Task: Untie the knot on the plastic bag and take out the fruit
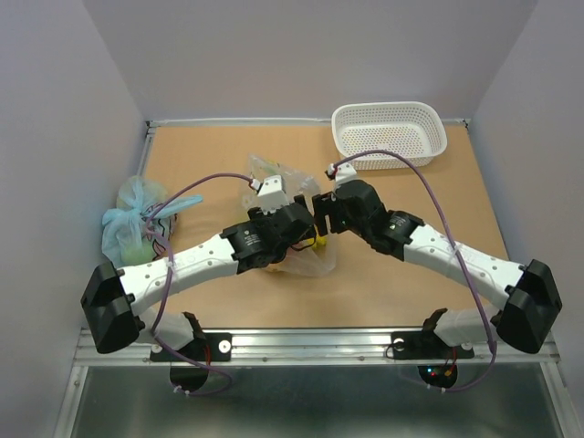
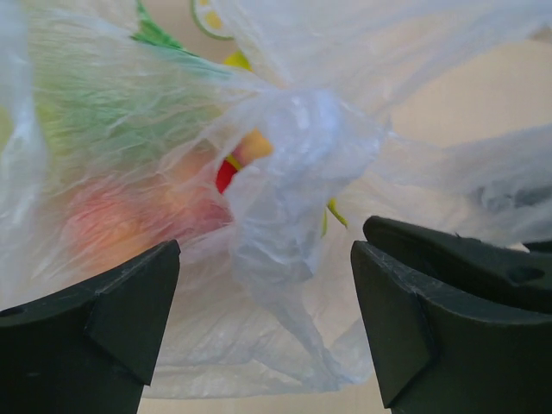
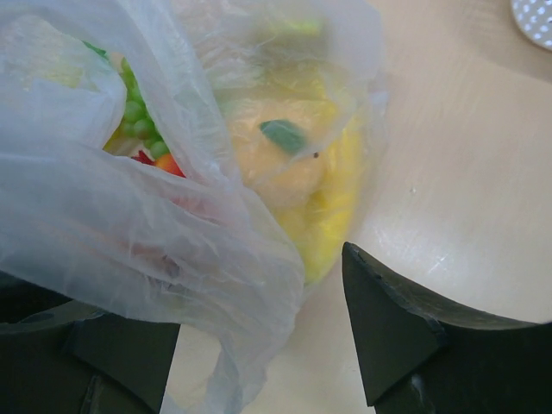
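Tan tabletop [image 1: 365,292] under plastic bag [image 1: 308,262], lilac walls [image 1: 274,55]

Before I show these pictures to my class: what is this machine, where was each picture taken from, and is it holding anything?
It is two robot arms bolted at the near edge of a table. The wide picture looks down from above and behind them, with the left arm on the left and the right arm on the right. The other two pictures come from a camera on each wrist, so the dark shapes at the bottom are that arm's own jaws. On the table lie a clear plastic bag of toy fruit, a light-blue bag and a white basket. Both pairs of jaws stand open at the clear bag, the left pair either side of its knot. Nothing looks gripped yet.
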{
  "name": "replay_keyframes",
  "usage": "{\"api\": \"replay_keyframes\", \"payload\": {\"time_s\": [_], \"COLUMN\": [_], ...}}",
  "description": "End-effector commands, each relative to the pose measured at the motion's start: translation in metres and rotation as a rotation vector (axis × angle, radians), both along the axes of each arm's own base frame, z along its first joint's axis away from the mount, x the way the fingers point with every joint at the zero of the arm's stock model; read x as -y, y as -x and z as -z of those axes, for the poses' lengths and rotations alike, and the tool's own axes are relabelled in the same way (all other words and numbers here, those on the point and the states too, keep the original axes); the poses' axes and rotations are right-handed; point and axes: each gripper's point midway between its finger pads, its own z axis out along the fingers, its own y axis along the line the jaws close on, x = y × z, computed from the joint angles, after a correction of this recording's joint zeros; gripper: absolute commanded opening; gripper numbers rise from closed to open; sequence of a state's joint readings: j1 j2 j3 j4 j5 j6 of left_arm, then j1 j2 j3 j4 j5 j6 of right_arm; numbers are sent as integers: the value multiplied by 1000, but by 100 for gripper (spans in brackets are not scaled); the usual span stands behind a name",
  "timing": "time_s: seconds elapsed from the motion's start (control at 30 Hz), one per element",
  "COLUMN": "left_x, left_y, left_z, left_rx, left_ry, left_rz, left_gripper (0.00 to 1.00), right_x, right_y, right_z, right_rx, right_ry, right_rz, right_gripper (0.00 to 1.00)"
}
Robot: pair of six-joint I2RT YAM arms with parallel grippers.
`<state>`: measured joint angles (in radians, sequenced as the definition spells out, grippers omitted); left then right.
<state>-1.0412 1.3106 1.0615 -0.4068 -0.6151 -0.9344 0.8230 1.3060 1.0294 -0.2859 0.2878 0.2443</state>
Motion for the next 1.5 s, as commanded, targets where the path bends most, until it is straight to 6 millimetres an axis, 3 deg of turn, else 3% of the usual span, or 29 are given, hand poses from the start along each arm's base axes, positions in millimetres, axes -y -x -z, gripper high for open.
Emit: {"api": "replay_keyframes", "payload": {"time_s": [0.0,0.13,0.23,0.27,0.33,0.37,0.43,0.47,0.53,0.57,0.63,0.67,0.73,0.77,0.83,0.87,0.97,1.03,1.1,1.13,1.23,1.27,1.33,1.37,1.47], "left_x": [-35,-49,-60,-66,-72,-75,-84,-88,-100,-105,-113,-119,-128,-131,-128,-126,-106,-94,-89,-87,-84,-83,-81,-80,-77], "left_y": [-7,-4,0,2,4,4,7,8,9,10,12,13,16,18,20,21,23,26,26,27,28,28,29,30,32], "left_z": [-1,24,49,59,67,66,74,67,71,59,56,42,37,26,18,13,5,6,13,14,17,16,19,23,30], "left_rx": [47,21,-19,-34,-45,-43,-54,-40,-36,-6,24,59,89,118,137,149,154,128,100,90,82,85,77,68,46], "left_ry": [-54,-103,-131,-135,-130,-106,-83,-43,-16,21,46,88,90,126,152,171,185,197,173,169,170,167,162,153,143], "left_rz": [-171,-232,-275,-289,-302,-309,-317,-322,-328,-320,-307,-302,-283,-275,-232,-208,-88,-34,-9,4,14,22,35,42,59], "left_gripper": [89,85,73,62,50,34,11,0,0,0,0,0,0,0,0,0,0,0,0,0,0,0,0,0,0], "right_x": [-19,-25,-21,-15,-8,-1,19,28,47,67,81,94,96,95,81,78,73,72,72,68,50,45,25,12,-25], "right_y": [-5,-8,-11,-14,-17,-21,-30,-35,-41,-46,-49,-50,-48,-48,-42,-41,-31,-30,-23,-22,-10,-8,3,11,27], "right_z": [2,16,21,21,23,23,29,31,38,48,55,64,67,62,48,39,-12,-45,-61,-87,-112,-136,-152,-171,-182], "right_rx": [10,-11,-9,-2,-1,0,-9,-15,-41,-74,-109,-139,-157,-153,-152,-133,-47,17,35,85,110,161,199,232,219], "right_ry": [-90,-81,-64,-59,-54,-54,-59,-69,-97,-125,-167,-191,-207,-204,-228,-217,-225,-216,-188,-189,-172,-176,-165,-184,-211], "right_rz": [-39,-48,-24,-3,23,51,137,172,246,323,381,437,435,414,316,270,160,105,68,20,-98,-133,-220,-268,-415], "right_gripper": [75,73,46,40,25,19,6,4,0,1,1,0,1,2,14,32,60,69,72,73,73,73,73,73,72]}}
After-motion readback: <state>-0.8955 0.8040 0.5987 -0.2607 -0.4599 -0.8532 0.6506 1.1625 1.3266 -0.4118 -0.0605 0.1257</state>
